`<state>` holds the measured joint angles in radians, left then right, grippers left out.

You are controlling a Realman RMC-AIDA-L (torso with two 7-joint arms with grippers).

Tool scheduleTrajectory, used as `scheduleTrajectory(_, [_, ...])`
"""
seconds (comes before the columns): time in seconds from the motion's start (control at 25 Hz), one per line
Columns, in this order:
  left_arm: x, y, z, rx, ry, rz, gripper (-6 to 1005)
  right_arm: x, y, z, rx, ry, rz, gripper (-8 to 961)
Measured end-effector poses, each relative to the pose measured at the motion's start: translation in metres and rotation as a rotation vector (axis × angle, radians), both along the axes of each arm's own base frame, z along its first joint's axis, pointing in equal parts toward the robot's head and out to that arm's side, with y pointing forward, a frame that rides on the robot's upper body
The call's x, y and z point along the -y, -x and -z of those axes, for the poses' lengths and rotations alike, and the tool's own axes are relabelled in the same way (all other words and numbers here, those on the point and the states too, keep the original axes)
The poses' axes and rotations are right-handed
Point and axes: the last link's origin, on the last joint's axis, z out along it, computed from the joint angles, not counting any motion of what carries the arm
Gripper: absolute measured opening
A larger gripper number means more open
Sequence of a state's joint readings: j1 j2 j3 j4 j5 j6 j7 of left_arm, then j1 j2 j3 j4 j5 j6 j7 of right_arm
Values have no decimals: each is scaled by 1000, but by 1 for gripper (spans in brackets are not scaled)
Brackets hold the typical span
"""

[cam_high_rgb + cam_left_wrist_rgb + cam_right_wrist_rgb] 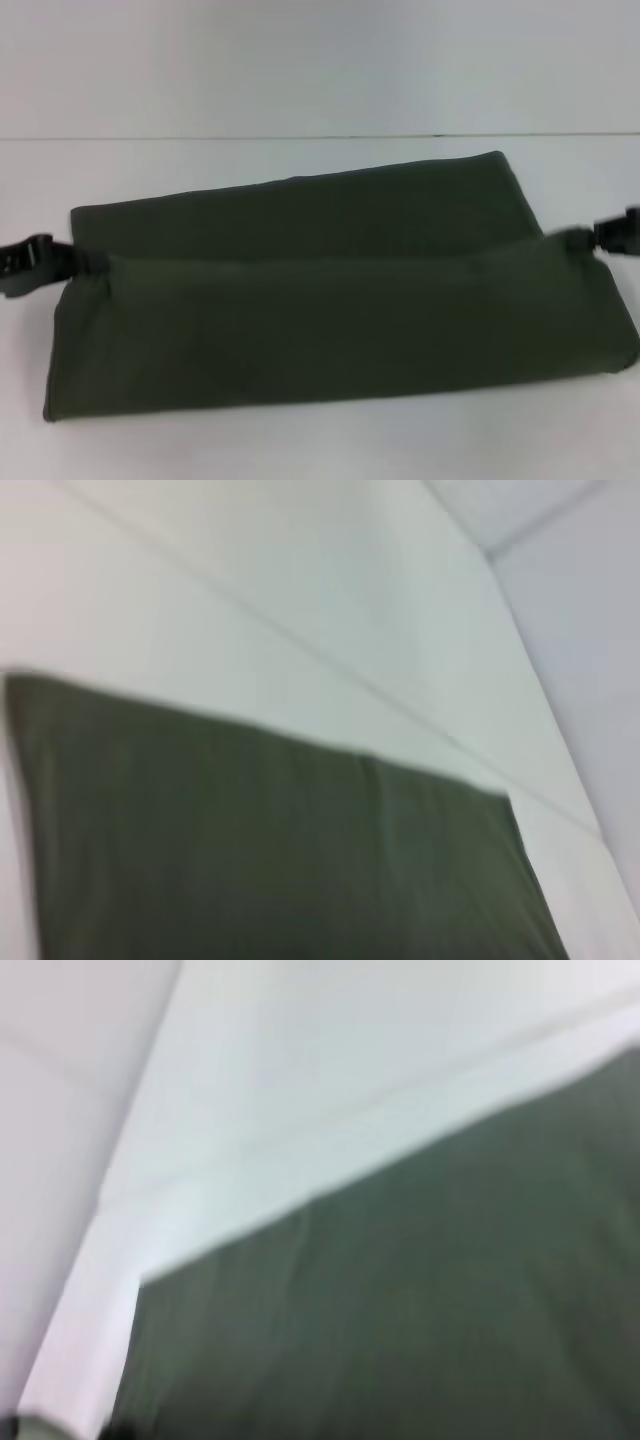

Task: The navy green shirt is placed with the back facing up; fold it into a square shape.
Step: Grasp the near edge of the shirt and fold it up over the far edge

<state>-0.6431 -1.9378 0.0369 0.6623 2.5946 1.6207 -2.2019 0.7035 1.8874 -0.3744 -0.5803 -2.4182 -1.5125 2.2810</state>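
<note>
The navy green shirt (330, 320) lies on the white table as a wide band, with a near layer folded over the far layer. My left gripper (85, 265) is at the shirt's left end, shut on the puckered corner of the near layer's upper edge. My right gripper (588, 240) is at the right end, shut on the other corner of that edge. The edge stretches straight between them. The left wrist view shows only the shirt (280, 860) on the table, and the right wrist view (420, 1310) also shows a bit of my left arm. Neither shows fingers.
The white table (300, 170) runs back to a seam with a pale wall (320, 60). Bare table shows in front of the shirt (330, 450) and to its left.
</note>
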Motion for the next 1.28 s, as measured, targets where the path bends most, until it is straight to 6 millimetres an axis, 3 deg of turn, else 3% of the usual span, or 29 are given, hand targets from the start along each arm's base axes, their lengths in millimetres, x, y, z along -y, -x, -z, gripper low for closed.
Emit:
scheduleTrajectory(0.4, [-34, -9, 11, 27, -205, 8, 18, -35, 15, 23, 14, -253, -54, 90])
scheduleTrajectory(0.72, [-60, -16, 34, -85, -317, 10, 19, -56, 26, 40, 91, -412, -108, 97])
scheduleTrajectory(1.0, [-66, -14, 43, -118, -421, -10, 20, -69, 31, 69, 226, -471, -110, 104])
scheduleTrajectory(1.28, [-72, -13, 60, -183, -472, -20, 21, -78, 36, 86, 305, -485, -103, 111])
